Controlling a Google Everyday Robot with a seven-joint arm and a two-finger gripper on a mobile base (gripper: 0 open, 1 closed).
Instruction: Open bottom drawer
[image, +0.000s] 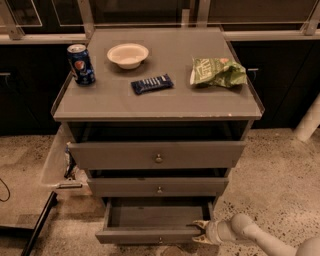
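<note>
The bottom drawer (150, 236) is the slimmest grey front of three, with a tiny round knob (160, 240) at its centre. It is pulled out, and its empty inside (157, 216) shows from above. My gripper (199, 232) is at the drawer's front right corner, with the pale arm (250, 235) coming in from the lower right. Its fingers touch the drawer's right edge.
The top drawer (157, 154) and middle drawer (157, 186) stand slightly out. On the cabinet top are a Pepsi can (81, 64), a white bowl (128, 54), a dark snack bar (152, 83) and a green chip bag (217, 71). A bin (57, 165) stands at the left.
</note>
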